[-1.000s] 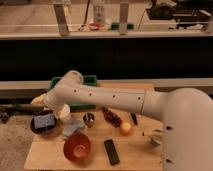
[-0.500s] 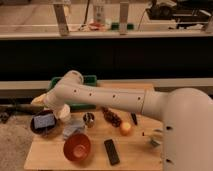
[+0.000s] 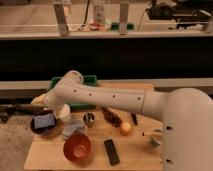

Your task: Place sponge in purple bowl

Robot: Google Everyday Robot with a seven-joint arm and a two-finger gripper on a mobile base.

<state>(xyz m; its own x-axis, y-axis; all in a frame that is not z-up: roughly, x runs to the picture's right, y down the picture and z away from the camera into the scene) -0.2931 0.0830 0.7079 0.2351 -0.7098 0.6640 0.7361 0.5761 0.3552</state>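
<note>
Lying in the purple bowl [image 3: 41,132], blue face up: the sponge [image 3: 44,120], a flat, soft-looking rectangular block with paler edges. Round, dark and smooth-rimmed, that purple bowl, set at the left edge of the desk [image 3: 135,150], about midway along it. Pale matte wood planks for the desk top.

At the tip of the smooth, rounded white arm [image 3: 115,100], the claw [image 3: 60,112], just right of the purple bowl and above the desk. Cannot tell whether open or closed.

Near the front edge, left of centre: a round orange-red bowl [image 3: 77,146], glossy inside. Between the two bowls: a crumpled pale wrapper [image 3: 73,129]. Just right of that, upright: a small shiny metal can [image 3: 89,119]. Toward the centre: a lumpy dark red bunch [image 3: 112,117], a smooth round orange fruit [image 3: 125,128], and by the front edge a flat black rectangular device [image 3: 111,151]. At the back-left corner, partly behind the arm: a green plastic tray [image 3: 89,80].
</note>
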